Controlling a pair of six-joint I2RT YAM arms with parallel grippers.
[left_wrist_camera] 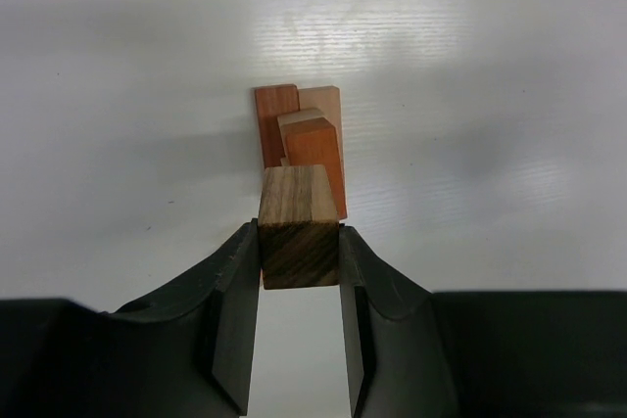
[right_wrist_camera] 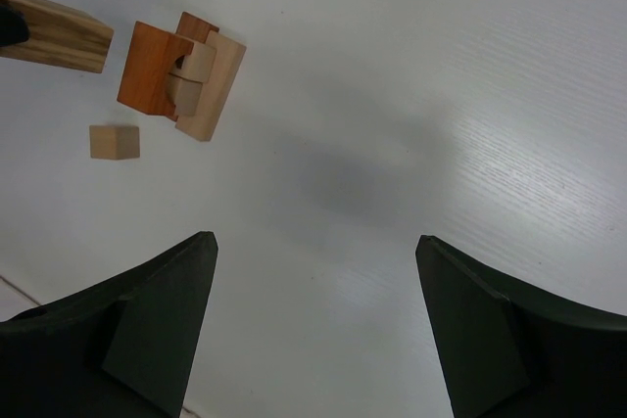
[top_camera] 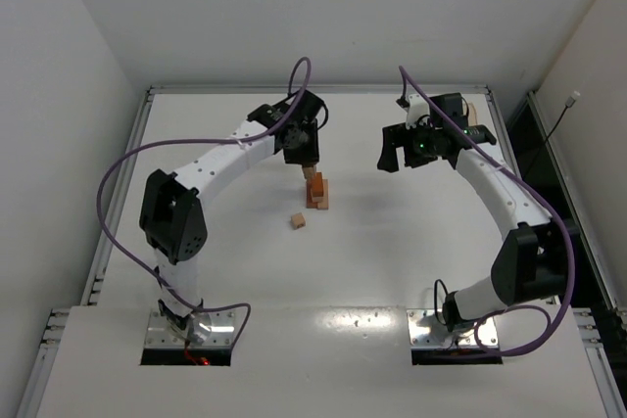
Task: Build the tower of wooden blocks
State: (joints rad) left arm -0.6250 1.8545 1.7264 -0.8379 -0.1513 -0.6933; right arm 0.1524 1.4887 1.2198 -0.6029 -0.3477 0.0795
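Note:
The wood block tower (top_camera: 318, 192) is a small stack of reddish-orange and tan blocks near the table's middle. In the left wrist view the tower (left_wrist_camera: 306, 136) lies just beyond the fingertips. My left gripper (top_camera: 308, 165) is shut on a tan streaked wooden bar (left_wrist_camera: 298, 238), which it holds a little above the stack. The bar (right_wrist_camera: 57, 30) also shows at the top left of the right wrist view, next to the tower (right_wrist_camera: 182, 73). My right gripper (top_camera: 394, 156) hangs open and empty to the right of the stack, its jaws (right_wrist_camera: 313, 242) wide over bare table.
A loose tan cube (top_camera: 299, 221) lies on the table just in front and left of the tower, and it also shows in the right wrist view (right_wrist_camera: 114, 141). The white table (top_camera: 411, 242) has raised rails along its edges.

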